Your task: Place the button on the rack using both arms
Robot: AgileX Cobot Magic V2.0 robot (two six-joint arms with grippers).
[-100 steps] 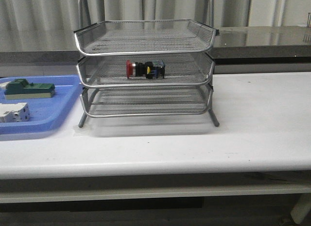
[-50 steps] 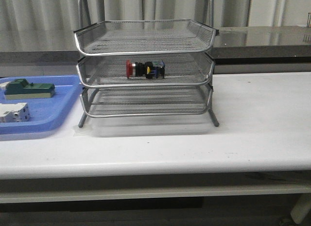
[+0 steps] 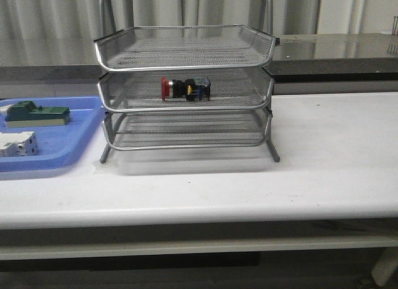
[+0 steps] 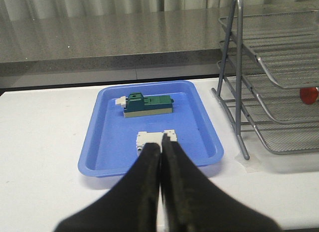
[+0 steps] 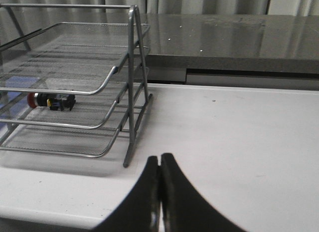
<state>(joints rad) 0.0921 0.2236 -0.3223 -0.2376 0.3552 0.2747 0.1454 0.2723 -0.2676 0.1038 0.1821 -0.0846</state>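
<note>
A: Item one, the button [image 3: 185, 88]. Location?

B: Middle tier of the rack [image 3: 186, 56], lying on its side on the mesh, red cap pointing toward the blue tray [image 3: 74, 149]. Nothing holds it. The right wrist view shows the same: button [image 5: 51, 101] resting on the middle tier, apart from any arm.

A: Item two, the rack. Condition?

B: Upright on the bench [image 3: 311, 171], three tiers stacked and roughly flush at the front. Top and bottom tiers carry nothing that can be seen.

A: Item three, left gripper [image 4: 161, 148].

B: Fingers pressed together, nothing between them. Hangs above the bench just short of the blue tray, well apart from the rack.

A: Item four, right gripper [image 5: 159, 164].

B: Fingers likewise pressed together, empty. Over bare bench to the side of the rack, not touching it.

A: Other stock?

B: Green-and-beige block [image 3: 36, 112] and white block [image 3: 17, 143] in the blue tray, not part of this job.

A: Status of task?

B: Judged complete or very nearly so: button placed, both arms clear. At most, the arms' return to rest appears to remain.
</note>
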